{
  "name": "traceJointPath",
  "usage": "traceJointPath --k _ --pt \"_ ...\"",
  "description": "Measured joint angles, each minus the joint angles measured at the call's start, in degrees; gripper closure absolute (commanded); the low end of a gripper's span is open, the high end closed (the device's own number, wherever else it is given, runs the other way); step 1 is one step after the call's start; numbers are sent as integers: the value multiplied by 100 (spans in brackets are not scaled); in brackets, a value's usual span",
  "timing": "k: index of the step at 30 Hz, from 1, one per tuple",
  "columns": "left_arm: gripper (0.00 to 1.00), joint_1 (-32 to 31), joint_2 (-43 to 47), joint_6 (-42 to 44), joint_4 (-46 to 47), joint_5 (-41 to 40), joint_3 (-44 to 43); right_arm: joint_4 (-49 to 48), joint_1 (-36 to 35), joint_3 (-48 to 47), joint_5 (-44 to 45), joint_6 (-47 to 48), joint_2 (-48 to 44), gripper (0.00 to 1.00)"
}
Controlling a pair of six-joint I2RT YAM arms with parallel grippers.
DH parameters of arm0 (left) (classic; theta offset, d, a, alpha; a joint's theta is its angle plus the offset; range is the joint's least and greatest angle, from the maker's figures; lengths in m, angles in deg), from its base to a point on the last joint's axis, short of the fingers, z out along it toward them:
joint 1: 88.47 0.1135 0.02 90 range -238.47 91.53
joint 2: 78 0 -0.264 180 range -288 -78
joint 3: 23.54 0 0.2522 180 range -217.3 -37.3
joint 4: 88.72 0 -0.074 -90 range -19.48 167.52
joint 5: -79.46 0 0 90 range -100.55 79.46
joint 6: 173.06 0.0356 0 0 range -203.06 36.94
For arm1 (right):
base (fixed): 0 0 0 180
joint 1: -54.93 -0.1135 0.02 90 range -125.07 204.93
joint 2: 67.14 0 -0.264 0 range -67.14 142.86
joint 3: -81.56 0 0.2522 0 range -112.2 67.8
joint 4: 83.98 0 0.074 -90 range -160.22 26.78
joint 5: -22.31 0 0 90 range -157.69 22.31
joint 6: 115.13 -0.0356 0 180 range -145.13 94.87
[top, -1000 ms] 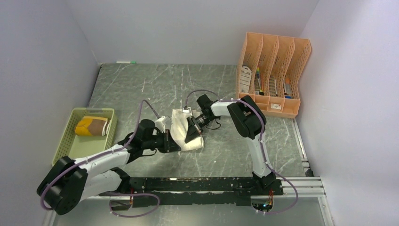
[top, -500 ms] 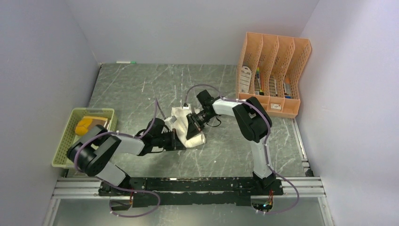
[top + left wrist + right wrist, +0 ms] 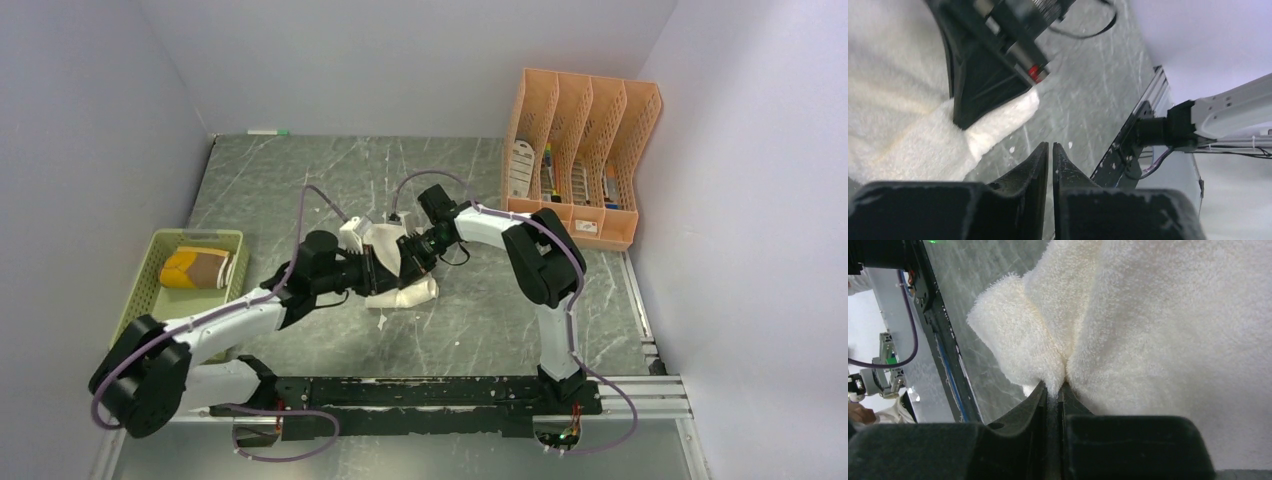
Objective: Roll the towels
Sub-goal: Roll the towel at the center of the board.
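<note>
The cream towel (image 3: 412, 292) is seen bunched at the middle of the surface (image 3: 290, 190), with its long axis laid from far-left to near-right. A fold of it is pinched by the closed right end effector (image 3: 1053, 386). The left end effector (image 3: 1048, 147) is held closed on nothing just beside the cloth. Since a second ago the towel has shifted slightly away from the near edge.

towel (image 3: 408, 292) mid-table, second towel (image 3: 197, 268) apparently in basket (image 3: 137, 295)
</note>
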Motion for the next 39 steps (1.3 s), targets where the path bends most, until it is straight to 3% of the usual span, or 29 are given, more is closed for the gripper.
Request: traceJointPath --k 4,11,19,21,23,24,26,27,28,32,39 --pt "93 -2 315 201 -358 -264 -269 -13 0 0 -22 -28 81 98" --pt "93 -9 -1029 385 -752 -398 -315 -7 0 -13 -46 -39 105 99" --pt "93 -20 -1641 428 -680 -649 -319 -2 0 -13 -50 -35 105 99" --pt "93 -22 -1742 407 -579 -627 -345 -2 0 -13 -39 -35 105 89" --pt "93 -22 -1827 374 -490 -599 -369 -4 0 -13 13 -37 105 56" --pt "93 -20 -1897 343 -422 -568 -400 -2 2 -13 72 -57 103 43" --pt "93 -20 -2050 284 -251 -518 -448 4 7 -7 98 -184 46 30" --pt "93 -20 -2135 256 -153 -494 -476 4 -11 17 146 -179 -81 10" --pt "93 -20 -2234 219 -17 -463 -507 -11 -35 52 330 -186 -214 1" --pt "93 -20 -2573 81 522 -337 -570 -186 -24 219 1233 -149 -892 0" --pt "93 -20 -2699 20 807 -264 -560 -1097 0 828 3681 -208 -2837 0"
